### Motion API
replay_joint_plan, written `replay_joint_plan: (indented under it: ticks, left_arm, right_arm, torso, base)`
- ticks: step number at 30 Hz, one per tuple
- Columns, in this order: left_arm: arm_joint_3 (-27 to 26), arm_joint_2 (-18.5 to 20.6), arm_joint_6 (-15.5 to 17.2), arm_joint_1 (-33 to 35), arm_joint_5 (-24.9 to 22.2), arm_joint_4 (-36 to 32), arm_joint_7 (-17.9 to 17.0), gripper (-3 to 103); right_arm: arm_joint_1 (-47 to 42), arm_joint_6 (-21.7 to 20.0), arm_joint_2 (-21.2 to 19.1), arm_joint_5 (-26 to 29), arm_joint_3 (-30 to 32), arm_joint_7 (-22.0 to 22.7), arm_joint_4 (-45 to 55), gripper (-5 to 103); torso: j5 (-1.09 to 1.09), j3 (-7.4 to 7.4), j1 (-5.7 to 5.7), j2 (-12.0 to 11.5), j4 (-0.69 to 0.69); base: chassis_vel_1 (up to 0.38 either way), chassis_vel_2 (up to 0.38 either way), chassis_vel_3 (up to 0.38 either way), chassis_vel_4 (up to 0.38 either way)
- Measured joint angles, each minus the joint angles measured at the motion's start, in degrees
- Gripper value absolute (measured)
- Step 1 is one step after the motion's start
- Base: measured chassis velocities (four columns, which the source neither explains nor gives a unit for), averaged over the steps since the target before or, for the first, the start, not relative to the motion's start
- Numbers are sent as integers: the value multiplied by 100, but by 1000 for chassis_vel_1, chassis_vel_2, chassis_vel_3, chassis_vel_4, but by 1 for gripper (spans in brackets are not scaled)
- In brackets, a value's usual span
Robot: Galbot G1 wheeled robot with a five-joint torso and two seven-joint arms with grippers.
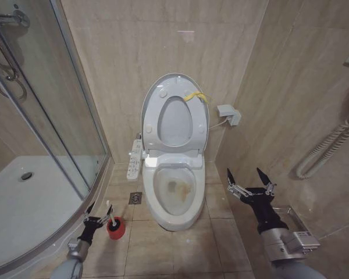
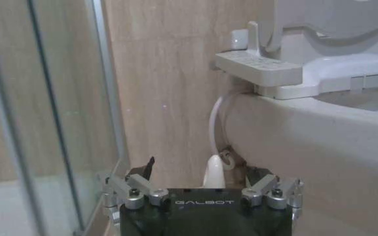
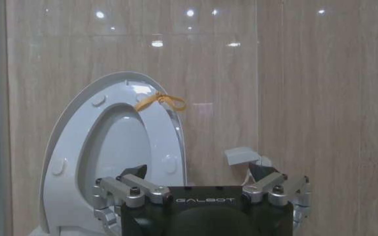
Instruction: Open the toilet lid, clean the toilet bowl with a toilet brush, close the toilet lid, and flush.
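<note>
— What's in the red cup holder [image 1: 116, 229]?
— The toilet brush [image 1: 110, 210], upright, left of the toilet bowl [image 1: 175, 192], whose inside is stained yellow-brown. The toilet lid [image 1: 175, 113] leans on the wall.
— And the arms?
— Left tool [image 1: 99, 216] low, fingers apart around the brush handle. Right tool [image 1: 250, 177] spread wide, right of the bowl.

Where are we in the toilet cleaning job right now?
Done: the toilet lid stands raised against the wall with the seat ring, exposing the toilet bowl, which shows yellowish-brown stains. In hand: the left gripper is open around the toilet brush handle, the brush standing in its red holder. The right gripper hangs open beside the toilet. Left: scrubbing, closing the lid, flushing.
</note>
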Motion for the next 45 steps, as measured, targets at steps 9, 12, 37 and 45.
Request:
replay_joint_plan:
  ticks: [9, 12, 37, 45]
  left_arm:
    - [275, -90, 47, -566, 4, 633, 135, 90]
    - [302, -108, 72, -623, -12, 711, 164, 93]
    - [207, -154, 173, -469, -477, 763, 375, 22]
    - [81, -82, 153, -170, -434, 431, 435, 22]
  right_arm:
    - [0, 0, 0, 0, 0, 0, 0, 100]
    - [0, 0, 0, 0, 0, 0, 0, 100]
    - [0, 0, 0, 0, 0, 0, 0, 100]
    - [0, 0, 0, 0, 0, 0, 0, 100]
  torso:
    - [0, 0, 0, 0, 1]
    - [0, 0, 0, 0, 1]
    - [2, -1, -1, 1, 0]
    - [-2, 0, -1, 1, 0]
  base:
    - [0, 0, 0, 0]
    - [0, 0, 0, 0]
    - [0, 0, 0, 0]
    - [0, 0, 0, 0]
